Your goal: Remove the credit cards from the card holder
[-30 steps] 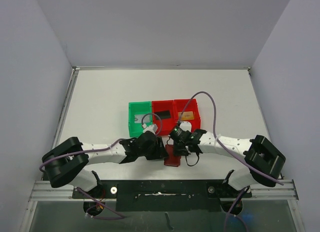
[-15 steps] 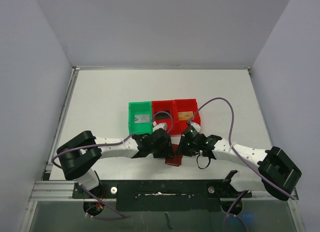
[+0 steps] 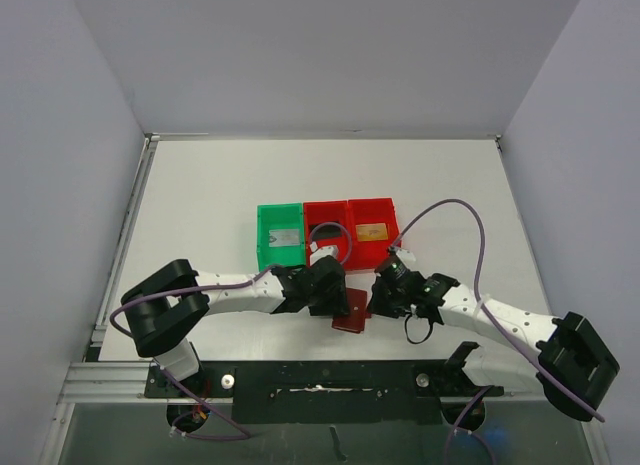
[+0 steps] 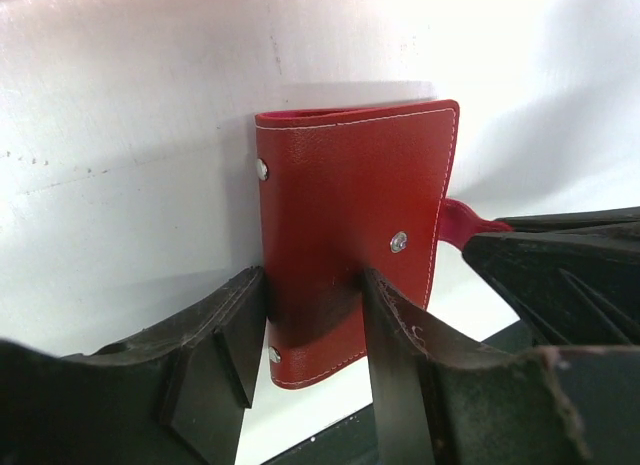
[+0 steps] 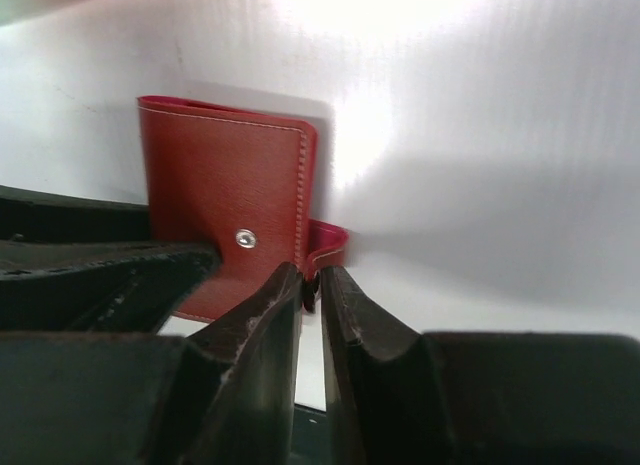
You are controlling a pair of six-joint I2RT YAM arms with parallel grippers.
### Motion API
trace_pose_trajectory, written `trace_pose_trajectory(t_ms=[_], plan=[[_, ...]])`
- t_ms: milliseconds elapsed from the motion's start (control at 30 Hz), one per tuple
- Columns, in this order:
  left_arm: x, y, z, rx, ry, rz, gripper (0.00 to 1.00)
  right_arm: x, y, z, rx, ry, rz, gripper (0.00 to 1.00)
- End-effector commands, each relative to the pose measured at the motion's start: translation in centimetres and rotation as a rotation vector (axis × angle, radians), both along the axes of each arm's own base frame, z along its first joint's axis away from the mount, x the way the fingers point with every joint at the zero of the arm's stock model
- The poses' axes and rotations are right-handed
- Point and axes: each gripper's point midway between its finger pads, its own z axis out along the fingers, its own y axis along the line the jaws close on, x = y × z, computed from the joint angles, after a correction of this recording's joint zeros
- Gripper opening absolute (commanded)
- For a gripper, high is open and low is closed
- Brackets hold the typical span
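- Lying closed on the white table, the dark red stitched leather card holder sits near the table's front edge. It is between the two grippers and just in front of a row of bins.
- Its outer face is up, with white stitching along the edges and small silver snap studs set into the leather. A red closing tab sticks out from one long side.
- The left gripper has its jaws part-way open over the near end of the card holder. One black finger runs just beside the folded edge, and the other finger crosses over the leather face. Whether they pinch the card holder or only press on it cannot be told.
- The right gripper is all but closed, with only a thin slit between its tips. The end of the red closing tab is caught in that slit.
- Three open plastic bins stand touching side by side behind the card holder.
- The green plastic bin holds a silver-grey credit card.
- The middle red plastic bin holds a dark credit card that is hard to make out.
- The right red plastic bin holds a gold-orange credit card.
- All three cards lie apart from the card holder.
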Motion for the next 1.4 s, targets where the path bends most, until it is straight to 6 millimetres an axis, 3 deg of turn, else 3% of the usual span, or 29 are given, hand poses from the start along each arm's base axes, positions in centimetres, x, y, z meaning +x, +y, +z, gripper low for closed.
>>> trace_pose_trajectory(t_ms=[0, 167, 467, 700, 767, 833, 967, 1200, 1367], plan=[[-1.2, 3.2, -2.2, 0.145, 0.028, -0.008, 0.41, 0.4, -1.8, 1.1, -0.066, -0.031, -0.046, 0.18], [-1.0, 2.1, -1.2, 0.090, 0.014, -0.026, 0.42, 0.0, -2.3, 0.4, -0.049, -0.012, -0.081, 0.24], [-1.1, 1.8, -0.8, 0.071, 0.011, -0.042, 0.43, 0.0, -0.7, -0.5, 0.072, 0.002, -0.076, 0.24], [-0.7, 1.9, 0.2, 0.057, -0.021, -0.030, 0.46, 0.3, 0.1, -0.4, 0.139, -0.011, -0.066, 0.12], [-0.2, 2.0, 1.0, 0.046, -0.047, -0.011, 0.49, 0.5, 0.3, 0.2, 0.154, -0.028, -0.055, 0.06], [0.3, 2.6, 1.7, 0.049, -0.079, 0.021, 0.58, 0.7, 0.5, 1.0, 0.171, -0.056, -0.039, 0.02], [1.5, 4.2, 3.7, 0.044, -0.155, 0.120, 0.71, 1.2, 1.6, 3.6, 0.230, -0.145, 0.047, 0.03], [3.4, 8.4, 8.2, -0.039, -0.274, 0.337, 0.74, 1.6, 4.4, 9.3, 0.371, -0.287, 0.226, 0.03], [4.4, 11.4, 10.8, -0.101, -0.322, 0.449, 0.75, 1.8, 6.8, 11.3, 0.432, -0.295, 0.326, 0.03]])
